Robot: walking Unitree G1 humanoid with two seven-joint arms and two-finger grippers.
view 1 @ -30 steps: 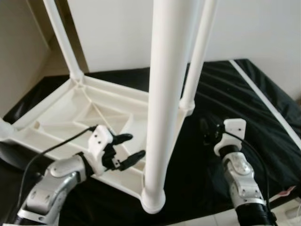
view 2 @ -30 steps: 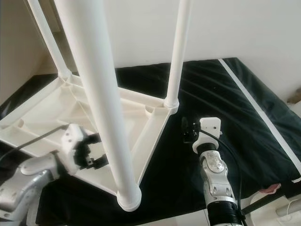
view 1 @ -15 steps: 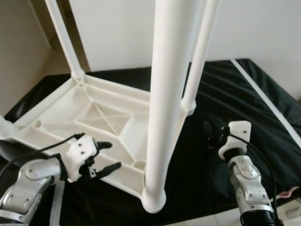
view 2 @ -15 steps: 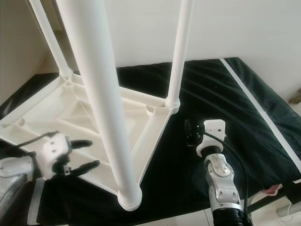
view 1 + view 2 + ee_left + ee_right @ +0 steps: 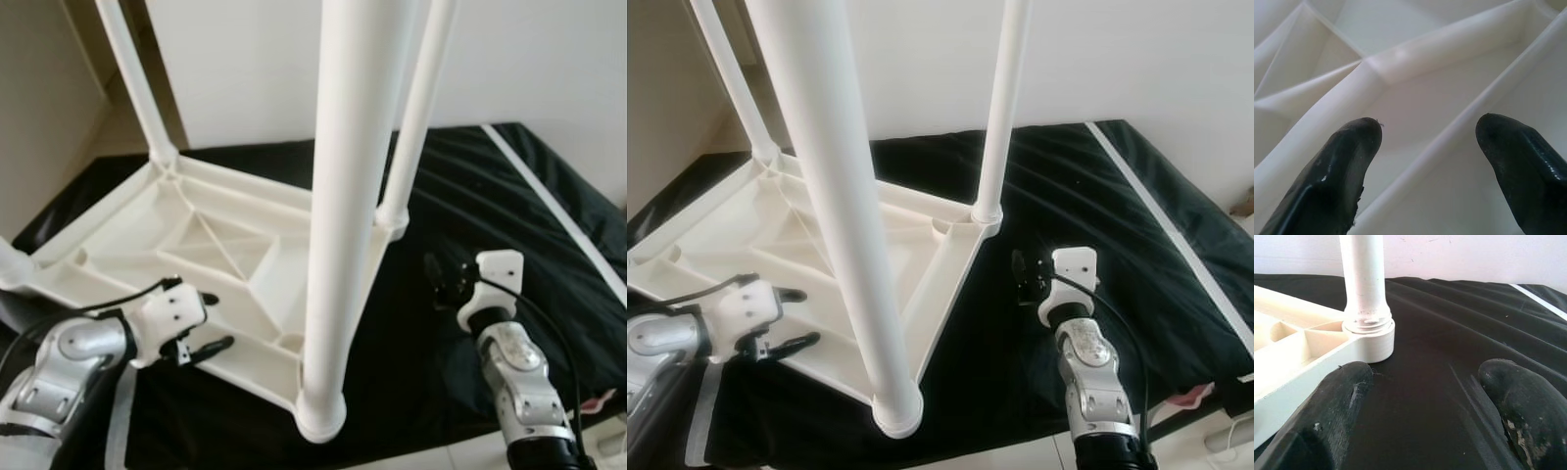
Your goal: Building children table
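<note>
A white plastic children's table (image 5: 127, 245) lies upside down on a black sheet (image 5: 470, 176), its legs pointing up. The nearest leg (image 5: 338, 215) rises from the front corner socket, and another leg (image 5: 416, 108) stands at the right corner. My left gripper (image 5: 217, 320) is open at the table's near-left rim, its fingers (image 5: 1347, 161) hovering over the ribbed underside (image 5: 1440, 98). My right gripper (image 5: 441, 279) is open above the black sheet, right of the table, facing the right corner socket (image 5: 1369, 333). It holds nothing.
A third leg (image 5: 132, 83) stands at the far left corner. A white strip (image 5: 549, 201) runs along the sheet's right side. A white wall (image 5: 549, 59) rises behind. Pale floor (image 5: 460, 455) begins past the sheet's near edge, with a small pink item (image 5: 1190, 395) there.
My left gripper has drawn back to the left, from beside the near leg to the table's near-left rim, and sits lower. The right gripper has barely shifted.
</note>
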